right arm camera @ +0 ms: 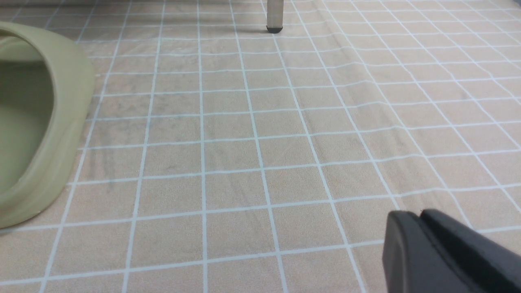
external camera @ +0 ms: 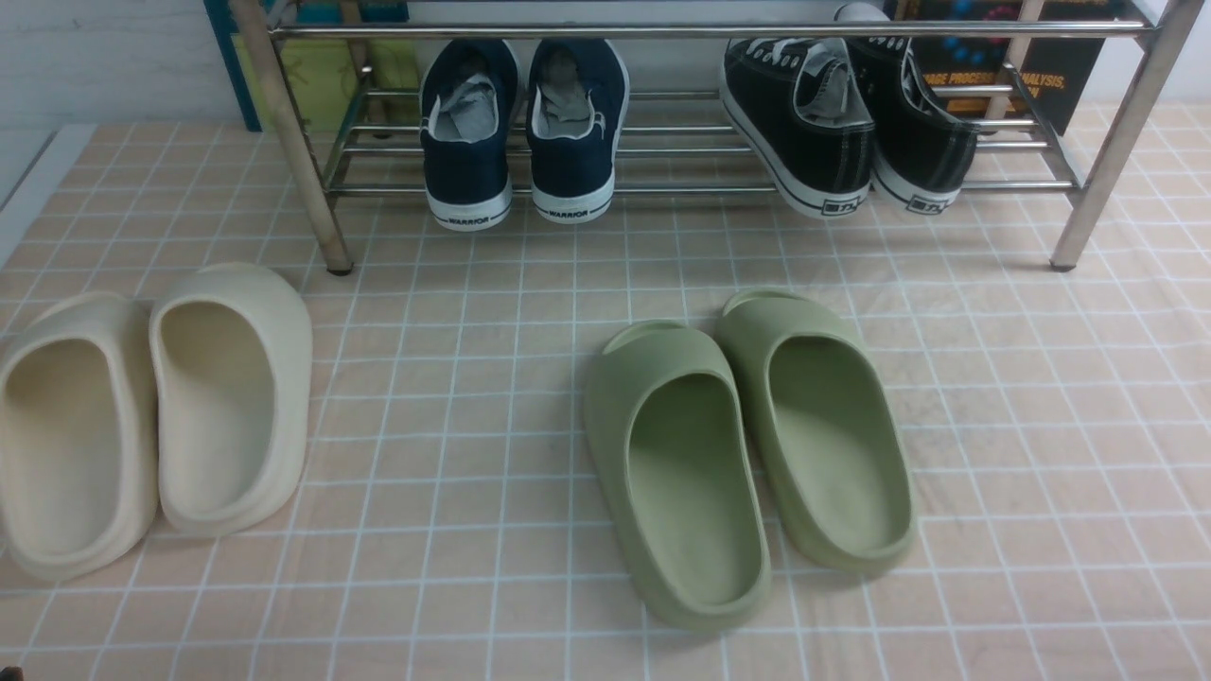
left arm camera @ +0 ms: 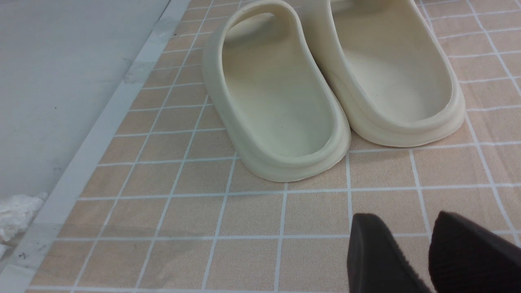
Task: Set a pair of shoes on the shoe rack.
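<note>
- Front view: the pair of shoes point(external camera: 847, 123) already sits on the shoe rack point(external camera: 700, 30), right of the navy sneakers point(external camera: 522, 128); placing looks finished.
- Left wrist view: left end effector point(left arm camera: 431, 228) hovers slightly parted, empty, near the cream slippers point(left arm camera: 325, 85).
- Right wrist view: right end effector point(right arm camera: 419, 215) is almost closed, holding nothing, beside a green slipper point(right arm camera: 36, 122); next, I'd say, simply retreat.

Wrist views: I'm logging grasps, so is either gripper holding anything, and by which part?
Nothing is held. The left gripper has a bare gap between its fingers; the right gripper fingers meet with nothing between them.
</note>
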{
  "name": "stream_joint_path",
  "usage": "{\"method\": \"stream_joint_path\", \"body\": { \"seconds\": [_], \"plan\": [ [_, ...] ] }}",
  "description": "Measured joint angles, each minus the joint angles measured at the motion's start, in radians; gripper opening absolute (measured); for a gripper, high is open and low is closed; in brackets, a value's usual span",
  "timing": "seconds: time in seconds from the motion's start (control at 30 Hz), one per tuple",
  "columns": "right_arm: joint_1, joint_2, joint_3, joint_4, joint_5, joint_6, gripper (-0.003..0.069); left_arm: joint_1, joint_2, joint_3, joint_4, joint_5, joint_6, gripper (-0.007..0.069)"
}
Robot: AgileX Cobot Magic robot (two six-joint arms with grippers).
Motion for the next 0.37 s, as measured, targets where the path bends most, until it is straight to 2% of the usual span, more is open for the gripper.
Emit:
{"method": "stream_joint_path", "body": {
  "seconds": [0.37],
  "plan": [
    [0.0, 0.0, 0.0, 0.0, 0.0, -0.001, 0.0057, 0.0, 0.0, 0.0, 0.0, 0.0, 0.0, 0.0239]
  ]
}}
